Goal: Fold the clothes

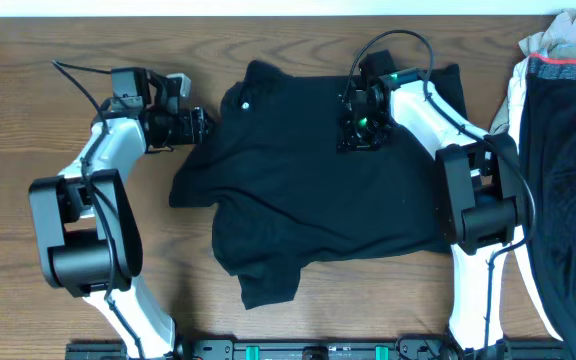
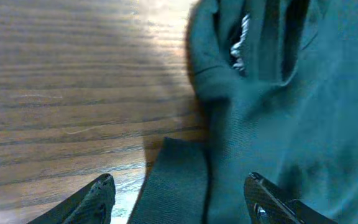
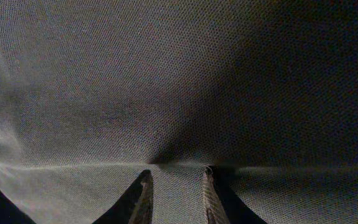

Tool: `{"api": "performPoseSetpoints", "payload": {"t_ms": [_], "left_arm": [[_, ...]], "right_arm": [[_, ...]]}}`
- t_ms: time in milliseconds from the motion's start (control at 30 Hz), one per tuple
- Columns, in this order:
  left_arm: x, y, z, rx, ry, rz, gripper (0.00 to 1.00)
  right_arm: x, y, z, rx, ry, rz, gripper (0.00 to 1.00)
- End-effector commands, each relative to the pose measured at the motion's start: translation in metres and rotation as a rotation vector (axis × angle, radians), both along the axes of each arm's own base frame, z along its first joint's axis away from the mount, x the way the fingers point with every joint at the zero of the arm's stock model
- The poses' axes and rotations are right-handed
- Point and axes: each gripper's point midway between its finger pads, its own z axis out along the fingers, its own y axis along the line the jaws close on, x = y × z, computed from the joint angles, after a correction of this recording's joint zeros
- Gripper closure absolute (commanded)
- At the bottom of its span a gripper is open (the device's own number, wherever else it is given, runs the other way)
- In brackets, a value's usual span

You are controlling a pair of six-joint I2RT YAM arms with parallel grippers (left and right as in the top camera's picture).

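The black T-shirt [image 1: 308, 190] lies rumpled and partly spread in the middle of the wooden table, with a small white logo [image 1: 245, 104] near its top left. My left gripper [image 1: 200, 125] is at the shirt's upper left edge. In the left wrist view it [image 2: 179, 186] is open, its fingers straddling a strip of the shirt's edge [image 2: 179, 180]. My right gripper [image 1: 360, 130] presses down on the shirt's upper part. In the right wrist view its fingers [image 3: 176, 177] are close together with a small gap between them and the fabric [image 3: 166, 74] beneath them.
A pile of other clothes [image 1: 568, 150], dark with a red stripe plus pale cloth, lies along the table's right edge. Bare wood [image 1: 28, 100] shows to the left of the shirt and in front of it.
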Motion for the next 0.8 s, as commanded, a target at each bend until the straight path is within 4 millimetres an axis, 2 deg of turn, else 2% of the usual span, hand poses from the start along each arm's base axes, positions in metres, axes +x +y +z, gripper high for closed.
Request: {"api": "performPoseSetpoints", "payload": {"t_ms": [0, 167, 300, 400, 433, 467, 500, 633, 767], "left_arm": [[-0.005, 0.002, -0.025, 0.010, 0.049, -0.009, 0.38], [-0.008, 0.001, -0.035, 0.005, 0.076, -0.012, 0.49], [-0.008, -0.006, -0.036, 0.006, 0.075, -0.028, 0.57], [-0.009, -0.016, -0.036, 0.013, 0.070, -0.061, 0.72], [-0.009, -0.019, -0.036, 0.018, 0.066, -0.075, 0.79], [-0.009, -0.021, -0.036, 0.022, 0.061, -0.086, 0.90], [-0.009, -0.021, -0.036, 0.024, 0.059, -0.091, 0.94], [-0.006, -0.015, -0.033, 0.031, 0.049, -0.076, 0.94], [0.007, -0.002, -0.014, 0.028, 0.007, -0.032, 0.94]], "right_arm": [[-0.009, -0.009, -0.011, -0.057, 0.030, -0.015, 0.73], [-0.009, -0.009, -0.011, -0.059, 0.034, -0.016, 0.73], [-0.009, -0.009, -0.011, -0.059, 0.034, -0.018, 0.73], [-0.009, -0.009, -0.011, -0.059, 0.035, -0.021, 0.73], [-0.010, -0.009, -0.011, -0.059, 0.038, -0.026, 0.73], [-0.010, -0.009, -0.011, -0.059, 0.041, -0.033, 0.73], [-0.010, -0.009, -0.012, -0.060, 0.043, -0.032, 0.73], [-0.012, -0.010, -0.012, -0.063, 0.052, -0.032, 0.73], [-0.013, -0.010, -0.012, -0.064, 0.055, -0.032, 0.73]]}}
